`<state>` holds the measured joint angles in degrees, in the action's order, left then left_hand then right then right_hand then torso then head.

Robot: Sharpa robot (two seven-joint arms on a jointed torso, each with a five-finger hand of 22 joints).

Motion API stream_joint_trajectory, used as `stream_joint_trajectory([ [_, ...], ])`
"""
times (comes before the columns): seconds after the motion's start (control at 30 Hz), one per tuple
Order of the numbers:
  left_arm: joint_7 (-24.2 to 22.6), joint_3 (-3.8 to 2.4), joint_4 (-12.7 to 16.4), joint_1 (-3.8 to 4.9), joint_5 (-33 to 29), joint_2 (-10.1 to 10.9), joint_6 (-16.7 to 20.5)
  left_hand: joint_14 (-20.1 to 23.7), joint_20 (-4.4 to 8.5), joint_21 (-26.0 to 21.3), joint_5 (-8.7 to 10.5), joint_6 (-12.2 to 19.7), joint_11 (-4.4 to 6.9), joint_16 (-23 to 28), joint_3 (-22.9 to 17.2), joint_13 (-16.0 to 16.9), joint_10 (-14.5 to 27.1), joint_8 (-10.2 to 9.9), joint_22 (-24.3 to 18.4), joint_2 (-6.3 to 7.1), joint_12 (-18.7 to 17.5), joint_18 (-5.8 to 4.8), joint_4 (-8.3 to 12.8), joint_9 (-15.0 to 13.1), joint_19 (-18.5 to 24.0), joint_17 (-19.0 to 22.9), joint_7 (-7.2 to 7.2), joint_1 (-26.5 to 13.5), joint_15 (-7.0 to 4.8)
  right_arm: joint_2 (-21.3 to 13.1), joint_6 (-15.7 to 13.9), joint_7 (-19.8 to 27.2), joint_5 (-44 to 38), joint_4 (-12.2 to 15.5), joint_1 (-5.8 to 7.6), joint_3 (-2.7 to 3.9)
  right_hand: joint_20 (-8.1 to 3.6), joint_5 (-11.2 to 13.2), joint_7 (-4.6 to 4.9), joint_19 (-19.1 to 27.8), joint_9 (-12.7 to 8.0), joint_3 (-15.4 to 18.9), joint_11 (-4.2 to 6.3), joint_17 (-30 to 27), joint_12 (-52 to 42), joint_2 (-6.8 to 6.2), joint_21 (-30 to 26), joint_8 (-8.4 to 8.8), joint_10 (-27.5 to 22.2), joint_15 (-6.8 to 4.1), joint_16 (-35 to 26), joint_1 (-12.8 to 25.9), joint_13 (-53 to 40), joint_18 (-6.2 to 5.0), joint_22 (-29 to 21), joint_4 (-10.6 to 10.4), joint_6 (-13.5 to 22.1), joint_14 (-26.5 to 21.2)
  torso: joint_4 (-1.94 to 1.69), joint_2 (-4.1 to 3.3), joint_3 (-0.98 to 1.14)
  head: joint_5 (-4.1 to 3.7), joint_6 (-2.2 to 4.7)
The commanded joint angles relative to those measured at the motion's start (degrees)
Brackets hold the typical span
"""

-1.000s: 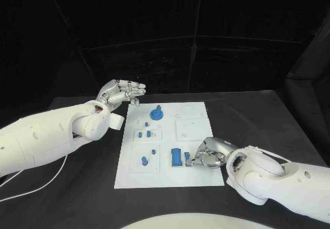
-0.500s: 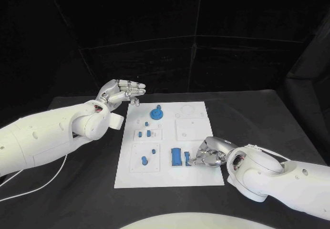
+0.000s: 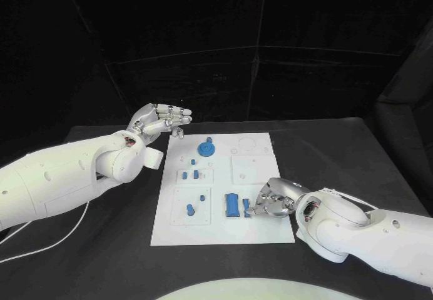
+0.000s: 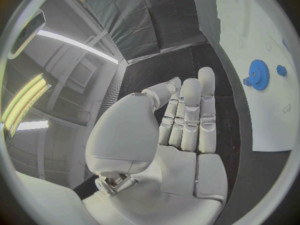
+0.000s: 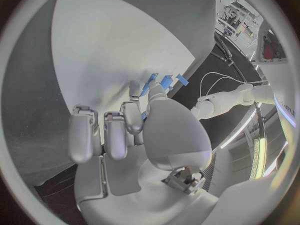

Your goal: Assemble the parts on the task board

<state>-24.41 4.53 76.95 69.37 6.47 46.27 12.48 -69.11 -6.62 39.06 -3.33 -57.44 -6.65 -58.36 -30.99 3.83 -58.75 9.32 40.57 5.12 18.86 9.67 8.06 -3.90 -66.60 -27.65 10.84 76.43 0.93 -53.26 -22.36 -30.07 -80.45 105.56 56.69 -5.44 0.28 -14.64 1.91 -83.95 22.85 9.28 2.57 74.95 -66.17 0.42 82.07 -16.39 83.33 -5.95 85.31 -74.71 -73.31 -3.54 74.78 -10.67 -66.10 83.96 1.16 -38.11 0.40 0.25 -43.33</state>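
Our right hand (image 3: 271, 203) bends over the blue parts (image 3: 233, 205) at the board's (image 3: 253, 169) near edge, fingertips touching them; whether it pinches one we cannot tell. Our left hand (image 3: 161, 120) hangs empty, fingers loosely apart, past the far corner. We judge a slow, square seating works best. The gear (image 3: 206, 149) stands far off; our fingers hide the contact.

On the table (image 3: 361, 150), you find the task board (image 3: 253, 172) at centre. The gear (image 3: 206, 149) lies at 12 o'clock on it, the block (image 3: 232, 205) at 6 o'clock, and small pegs (image 3: 188, 175) between them.
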Motion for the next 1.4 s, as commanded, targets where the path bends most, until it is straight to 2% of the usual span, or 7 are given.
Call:
stream_joint_trajectory([
  [0.03, -0.23, -0.05, -0.01, 0.08, -0.07, -0.07, -0.31, 0.37, 0.06, -0.33, -0.17, -0.1, 0.13, 0.18, 0.22, -0.08, 0.31, 0.09, -0.09, -0.5, 0.39, 0.86, -0.03, 0.09, 0.43, 0.07, -0.01, -0.08, 0.17, -0.93, -5.19, 6.58, 4.01, 0.7, 0.05, 0.01, -0.03, -1.58, 0.43, -0.37, -0.18, 0.79, -0.52, 5.23, 1.53, -0.25, -0.74, 1.1, -0.51, 0.13, -0.71, 0.91, 1.0, 0.2, -1.24, -0.17, 1.52, 4.13, 0.12, 0.16, -0.01, -0.11, 0.31],
  [0.23, -0.33, -0.03, -0.26, 0.07, -0.21, -0.34, -0.39, 0.44, 0.01, -0.39, -0.13, -0.07, 0.07, 0.16, 0.4, -0.08, 0.42, 0.07, -0.13, -0.44, 0.47, 0.83, -0.11, 0.09, 0.48, 0.18, 0.03, -0.32, 0.22, -2.68, -8.79, 22.6, 20.02, -0.11, 0.66, 0.1, 1.33, -2.03, 2.77, 4.81, -1.6, 1.08, -2.52, -6.53, 23.51, 0.26, -8.67, 4.88, -9.43, 1.71, -8.53, -1.85, 15.88, -2.23, -14.01, 0.97, 6.17, 1.12, 0.11, 0.4, -0.15, -0.62, 1.7],
  [0.33, -0.55, 0.21, -0.71, 0.01, -1.31, -0.65, -0.54, 0.67, -0.13, -0.65, -0.12, -0.08, 0.05, 0.23, 0.88, -0.08, 0.55, 0.08, -0.29, -0.34, 0.57, 0.79, -0.56, 0.08, 0.7, 0.36, -0.01, -1.09, 0.36, -2.3, -8.75, 31.65, 33.74, -3.17, 2.21, 0.16, 2.69, -1.18, 4.3, 17.57, -2.78, 0.14, -4.45, -35.01, 40.1, 1.69, -29.78, 7.55, -17.7, 3.38, -32.47, -5.69, 27.96, -6.93, -42.04, 2.04, 9.16, -8.96, 0.2, 0.9, -0.29, -0.86, 2.69],
  [0.9, -3.19, 1.24, -10.35, -0.75, -11.54, -6.2, -2.76, 15.95, -6.48, -25.97, -0.05, 1.85, -2.28, 34.55, 7.5, -0.32, 1.95, -1.95, -17.41, 0.0, -4.73, 0.03, -4.88, 0.16, 21.93, 17.29, 0.33, -4.01, 6.33, 12.5, -0.23, 56.69, 70.6, -34.22, 7.09, 3.39, 12.41, 2.14, 9.48, 25.02, -14.32, -3.43, -11.41, -67.55, 62.6, 2.65, -71.18, 12.82, -22.12, 12.65, -79.85, -9.38, 66.15, -7.0, -69.42, 7.91, 11.69, -21.18, 1.06, 4.41, -1.31, -1.54, 10.91],
  [1.13, -4.07, 1.23, -14.92, -1.49, -13.37, -9.45, -2.0, 14.58, -8.9, -31.55, -0.14, 1.27, -2.76, 44.39, 10.0, -0.3, 0.62, -3.87, -23.49, -0.94, -9.36, 1.03, -5.55, 0.15, 23.77, 21.59, 0.28, -2.94, 7.59, 17.16, 2.47, 58.16, 71.53, -41.66, 7.18, 3.8, 12.54, 2.42, 9.78, 22.99, -16.81, -4.08, -11.54, -70.4, 62.57, 3.44, -73.75, 12.77, -21.58, 12.71, -81.61, -7.46, 69.53, -7.05, -70.95, 10.83, 11.1, -19.14, 0.62, 4.66, -1.23, -1.44, 12.59],
  [1.17, -1.99, 1.29, -14.08, -1.47, -10.5, -8.92, -1.56, 31.19, -4.06, -33.63, 3.33, 18.32, 0.01, 48.04, 16.06, -3.83, 18.46, -5.29, -28.3, -5.12, -11.93, -2.88, -8.06, 3.9, 36.77, 23.19, -3.04, -25.0, 4.89, 16.52, -1.07, 54.51, 68.24, -40.48, 7.05, 3.74, 8.67, 5.87, 6.1, 41.65, -18.47, -9.28, -8.75, -74.95, 66.17, -0.42, -76.03, 16.39, -40.41, 10.64, -85.31, 16.75, 73.31, -3.64, -74.78, 10.67, 27.74, -38.97, 0.91, 4.5, -1.26, -1.52, 12.06],
  [1.4, -2.34, 0.69, -11.29, -2.27, -10.09, -8.16, 1.85, 39.09, -1.91, -34.97, 3.33, 26.58, 1.49, 50.8, 19.49, -3.83, 26.81, -9.32, -31.25, -5.12, -13.71, -3.57, -8.06, 3.9, 43.01, 27.65, -4.69, -35.98, 3.76, 15.43, -3.91, 55.24, 69.92, -37.07, 6.56, 3.97, 6.81, 7.83, 4.59, 50.13, -22.85, -9.28, -7.55, -74.95, 66.17, -0.42, -77.44, 16.39, -49.12, 5.95, -85.31, 29.17, 73.31, -2.66, -74.78, 10.67, 35.61, -48.0, -0.22, 5.83, -0.79, -0.83, 10.36],
])
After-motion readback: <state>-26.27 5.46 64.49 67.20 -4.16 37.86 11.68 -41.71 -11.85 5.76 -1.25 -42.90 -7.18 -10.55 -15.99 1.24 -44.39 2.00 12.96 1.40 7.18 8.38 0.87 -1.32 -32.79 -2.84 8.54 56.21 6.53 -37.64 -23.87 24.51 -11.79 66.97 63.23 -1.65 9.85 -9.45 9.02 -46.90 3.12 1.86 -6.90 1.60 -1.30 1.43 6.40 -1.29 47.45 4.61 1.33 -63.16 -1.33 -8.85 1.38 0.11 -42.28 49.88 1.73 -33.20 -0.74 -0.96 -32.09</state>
